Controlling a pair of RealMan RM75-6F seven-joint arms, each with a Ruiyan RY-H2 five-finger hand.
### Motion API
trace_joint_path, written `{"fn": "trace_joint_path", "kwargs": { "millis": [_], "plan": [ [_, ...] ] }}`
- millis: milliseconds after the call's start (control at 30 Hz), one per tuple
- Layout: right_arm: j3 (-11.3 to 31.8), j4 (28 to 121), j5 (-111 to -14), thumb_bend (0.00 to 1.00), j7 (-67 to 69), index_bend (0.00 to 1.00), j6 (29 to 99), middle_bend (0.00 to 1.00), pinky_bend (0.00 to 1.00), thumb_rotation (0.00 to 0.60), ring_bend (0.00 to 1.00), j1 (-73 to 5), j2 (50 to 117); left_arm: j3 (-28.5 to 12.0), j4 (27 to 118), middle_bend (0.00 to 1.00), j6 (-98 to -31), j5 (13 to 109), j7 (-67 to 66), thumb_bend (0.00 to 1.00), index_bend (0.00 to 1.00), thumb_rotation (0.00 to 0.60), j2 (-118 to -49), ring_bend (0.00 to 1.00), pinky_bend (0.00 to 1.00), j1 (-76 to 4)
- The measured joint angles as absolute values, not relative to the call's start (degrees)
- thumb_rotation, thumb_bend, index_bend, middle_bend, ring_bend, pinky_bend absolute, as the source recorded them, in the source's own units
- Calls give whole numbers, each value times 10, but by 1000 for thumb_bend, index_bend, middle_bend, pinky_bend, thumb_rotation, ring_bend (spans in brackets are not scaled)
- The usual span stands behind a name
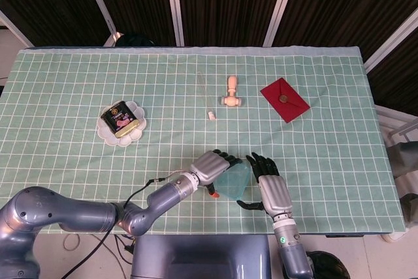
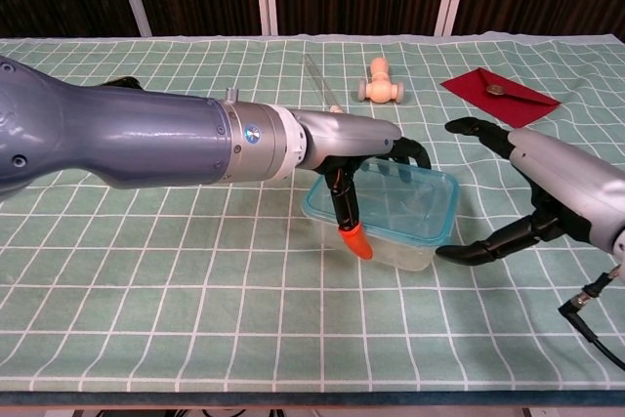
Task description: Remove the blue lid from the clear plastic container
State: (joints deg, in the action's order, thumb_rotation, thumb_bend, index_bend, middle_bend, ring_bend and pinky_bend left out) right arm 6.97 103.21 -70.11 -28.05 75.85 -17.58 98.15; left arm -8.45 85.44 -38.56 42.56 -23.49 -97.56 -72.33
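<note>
The clear plastic container point(image 1: 233, 186) point(image 2: 415, 227) sits near the table's front edge, its translucent blue lid point(image 2: 405, 197) on top. My left hand point(image 1: 212, 164) point(image 2: 356, 148) lies over the lid from the left. Its fingers point(image 2: 410, 153) reach across the far side, and the orange-tipped thumb point(image 2: 354, 236) presses the near left rim. My right hand point(image 1: 271, 184) point(image 2: 532, 192) stands just right of the container with its fingers spread. Its thumb tip touches the near right corner, and the other fingers hover past the far right corner.
A white scalloped plate point(image 1: 104, 130) holding a dark tin point(image 1: 121, 121) sits at the left. A wooden mallet and a red envelope point(image 1: 285, 99) point(image 2: 498, 93) lie further back. A small white piece point(image 1: 211, 115) lies mid-table.
</note>
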Motion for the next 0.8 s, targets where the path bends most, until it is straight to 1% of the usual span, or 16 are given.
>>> {"fn": "trace_joint_path", "kwargs": {
  "millis": [433,800],
  "plan": [
    [77,1032,-696,150,-262,0,761,0,0,600,0,-178,991,-76,857,231,-381,414,-234,18,205,600,-976,252,345,-730],
    [98,1061,-647,150,-241,0,765,0,0,600,0,-173,1003,-72,859,231,-392,409,-236,18,205,600,-979,252,345,-734]
  ]
}}
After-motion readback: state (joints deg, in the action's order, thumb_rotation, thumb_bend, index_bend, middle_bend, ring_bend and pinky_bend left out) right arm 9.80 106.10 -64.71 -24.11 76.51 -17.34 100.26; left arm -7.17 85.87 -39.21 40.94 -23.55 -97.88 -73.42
